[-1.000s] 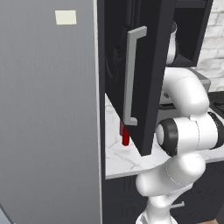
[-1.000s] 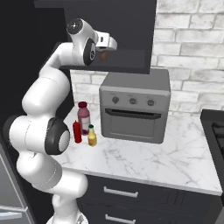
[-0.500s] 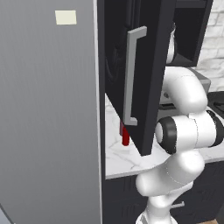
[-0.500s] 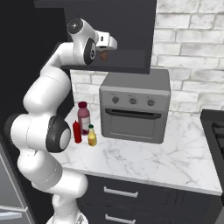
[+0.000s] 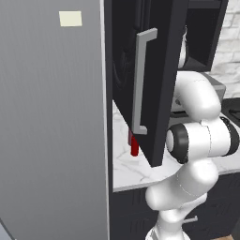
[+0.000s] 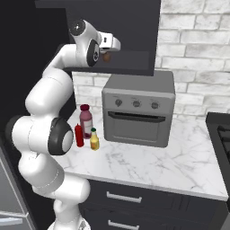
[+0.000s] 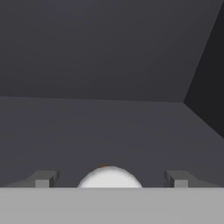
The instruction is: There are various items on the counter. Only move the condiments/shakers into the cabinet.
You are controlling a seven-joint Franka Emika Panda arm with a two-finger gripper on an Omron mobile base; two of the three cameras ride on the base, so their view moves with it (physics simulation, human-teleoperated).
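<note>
Shaker: a small white-topped shaker (image 7: 109,176) with a brownish edge sits on the cabinet floor directly between the gripper's fingers; in the right base view it shows as a small brown thing (image 6: 107,56) just under the hand.
Gripper: the gripper (image 7: 109,178) stands inside the cabinet with its fingers (image 7: 42,179) spread wide on either side of the shaker, touching it on neither side.
What changed: half a second back the hand was at the same spot in the cabinet; the jaws have since sprung apart, so the shaker has just been let go.
Cabinet: the black cabinet (image 6: 134,31) is open; its door (image 5: 159,75) with the long grey handle swings out to the left of the gripper.
Red bottle: a slim red bottle (image 6: 79,135) stands on the table (image 6: 148,161) far below the gripper, close beside a small yellow bottle (image 6: 94,139) and a taller dark red jar (image 6: 86,119).
Oven: the silver oven (image 6: 137,114) sits on the table below the gripper, to the right of the bottles.
Meaning: one shaker looks delivered; the next move likely calls for backing straight out without knocking it, then fetching the red bottle, and perhaps the yellow one.
</note>
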